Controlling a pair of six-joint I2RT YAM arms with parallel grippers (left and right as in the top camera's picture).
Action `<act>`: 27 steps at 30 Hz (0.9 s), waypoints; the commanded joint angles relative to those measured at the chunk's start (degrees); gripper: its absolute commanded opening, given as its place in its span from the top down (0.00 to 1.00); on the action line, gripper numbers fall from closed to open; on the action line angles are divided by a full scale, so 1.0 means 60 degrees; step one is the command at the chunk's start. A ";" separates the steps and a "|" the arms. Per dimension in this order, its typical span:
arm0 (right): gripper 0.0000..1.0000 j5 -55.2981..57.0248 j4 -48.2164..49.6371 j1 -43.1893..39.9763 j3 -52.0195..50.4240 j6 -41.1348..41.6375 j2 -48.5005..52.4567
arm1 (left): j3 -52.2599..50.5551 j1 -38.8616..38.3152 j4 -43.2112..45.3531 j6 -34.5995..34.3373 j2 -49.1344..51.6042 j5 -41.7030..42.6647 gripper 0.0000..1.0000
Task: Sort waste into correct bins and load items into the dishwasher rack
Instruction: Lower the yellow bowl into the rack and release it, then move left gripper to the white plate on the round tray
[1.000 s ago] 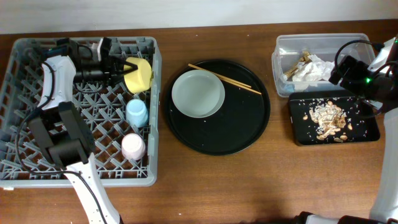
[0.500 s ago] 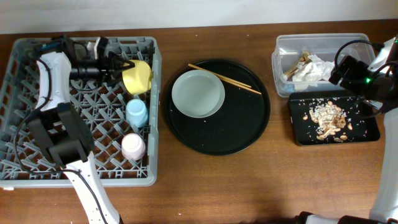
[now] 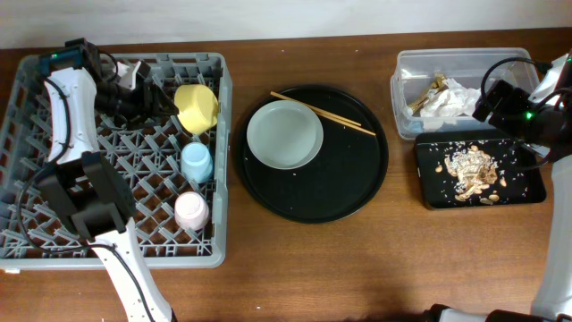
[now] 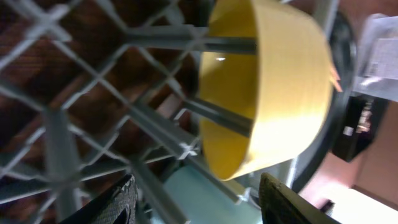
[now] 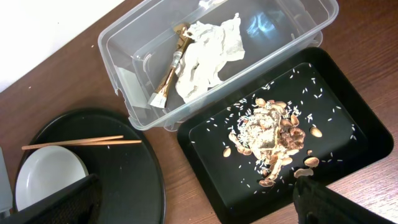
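Note:
The yellow bowl stands on its edge between pegs at the back of the grey dishwasher rack. My left gripper is open and empty just left of the bowl; in the left wrist view its fingers frame the bowl. The blue cup and pink cup sit in the rack. The pale plate and chopsticks lie on the round black tray. My right gripper is open and empty above the bins.
The clear tub holds crumpled napkins and a brownish stick-like item. The shallow black tray holds food scraps and scattered rice. Bare wooden table lies in front.
My left gripper has let go of the yellow bowl and drawn back to the left. The bowl stays in the rack. The right arm has not moved.

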 commanded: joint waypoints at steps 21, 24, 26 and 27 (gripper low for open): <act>0.02 0.0080 0.0004 -0.0022 0.0197 0.0047 0.0036 | 0.2310 -0.4229 -0.1308 -0.0852 -0.2382 -0.4033 0.38; 0.02 0.0084 0.0004 -0.0022 0.0197 0.0047 0.0036 | 0.2310 -0.4626 -0.1319 -0.1144 -0.2393 -0.4346 0.38; 0.02 0.0084 0.0004 -0.0022 0.0197 0.0047 0.0036 | 0.2310 -0.4736 -0.1315 -0.1188 -0.2393 -0.4342 0.38; 0.02 0.0084 0.0004 -0.0022 0.0197 0.0047 0.0036 | 0.2310 -0.4892 -0.1315 -0.1217 -0.2393 -0.4346 0.38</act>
